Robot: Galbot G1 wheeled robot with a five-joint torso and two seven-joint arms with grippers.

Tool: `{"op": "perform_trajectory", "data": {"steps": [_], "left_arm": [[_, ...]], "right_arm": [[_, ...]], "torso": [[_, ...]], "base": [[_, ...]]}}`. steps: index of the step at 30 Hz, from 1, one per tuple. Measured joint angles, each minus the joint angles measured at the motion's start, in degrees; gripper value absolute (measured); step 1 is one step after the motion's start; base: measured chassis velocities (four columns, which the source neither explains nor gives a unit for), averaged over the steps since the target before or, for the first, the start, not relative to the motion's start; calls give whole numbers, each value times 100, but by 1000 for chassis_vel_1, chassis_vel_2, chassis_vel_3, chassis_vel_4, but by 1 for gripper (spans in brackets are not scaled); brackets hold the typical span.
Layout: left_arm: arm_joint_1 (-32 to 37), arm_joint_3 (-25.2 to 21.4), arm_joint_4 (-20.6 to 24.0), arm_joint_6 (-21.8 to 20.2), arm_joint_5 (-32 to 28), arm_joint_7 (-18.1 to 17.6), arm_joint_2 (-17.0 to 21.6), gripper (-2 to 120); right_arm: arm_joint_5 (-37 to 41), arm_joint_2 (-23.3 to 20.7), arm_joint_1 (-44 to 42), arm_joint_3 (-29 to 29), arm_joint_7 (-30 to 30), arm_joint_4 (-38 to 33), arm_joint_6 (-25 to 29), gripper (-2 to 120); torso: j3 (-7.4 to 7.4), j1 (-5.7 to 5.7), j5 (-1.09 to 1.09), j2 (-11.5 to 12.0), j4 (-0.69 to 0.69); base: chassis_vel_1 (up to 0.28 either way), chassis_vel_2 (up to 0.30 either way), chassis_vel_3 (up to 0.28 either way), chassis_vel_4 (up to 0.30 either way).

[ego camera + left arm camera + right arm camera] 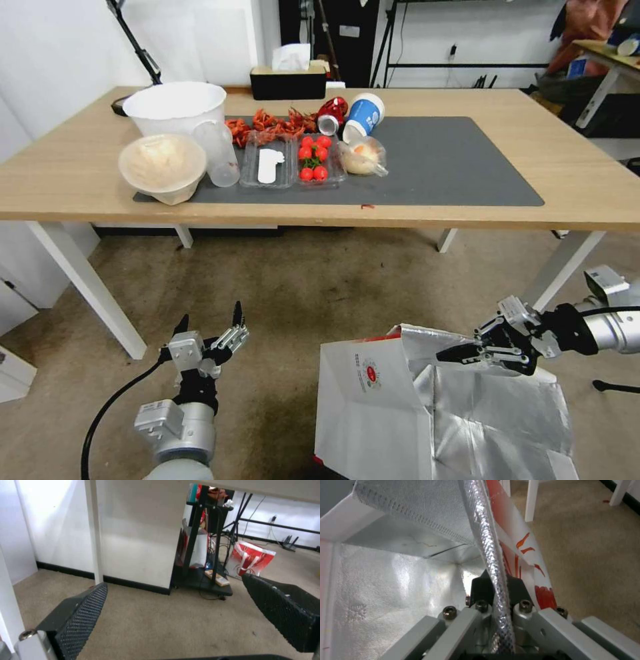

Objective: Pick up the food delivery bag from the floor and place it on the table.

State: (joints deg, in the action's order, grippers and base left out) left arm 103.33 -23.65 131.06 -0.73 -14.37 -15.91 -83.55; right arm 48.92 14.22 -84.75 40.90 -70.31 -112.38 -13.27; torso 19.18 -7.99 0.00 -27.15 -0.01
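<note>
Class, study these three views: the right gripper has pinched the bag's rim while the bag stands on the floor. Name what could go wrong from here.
1. The right gripper clamps only the thin foil rim of the food delivery bag, so the rim may tear or slip.
2. Held at one side, the bag could tilt or sag.
3. The table edge overhangs nearby, and the white bowl and cups crowd its left, leaving the mat's right free.

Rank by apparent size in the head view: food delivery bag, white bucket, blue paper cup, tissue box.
1. food delivery bag, though it sits nearest the camera, which inflates it.
2. white bucket.
3. tissue box.
4. blue paper cup.
The tissue box and cup look close in size, and the box stands farther back, so that order is unsure.
</note>
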Motion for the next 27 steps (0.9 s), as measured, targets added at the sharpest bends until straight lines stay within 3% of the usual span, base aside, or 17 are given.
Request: {"op": "perform_trajectory", "data": {"steps": [27], "left_arm": [[-1,7,12,1,10,-2,-11,100]], "right_arm": [[-19,15,0,3,-5,-22,-5,0]], "torso": [[404,-247,0,-650,0]], "base": [[0,0,0,0]]}}
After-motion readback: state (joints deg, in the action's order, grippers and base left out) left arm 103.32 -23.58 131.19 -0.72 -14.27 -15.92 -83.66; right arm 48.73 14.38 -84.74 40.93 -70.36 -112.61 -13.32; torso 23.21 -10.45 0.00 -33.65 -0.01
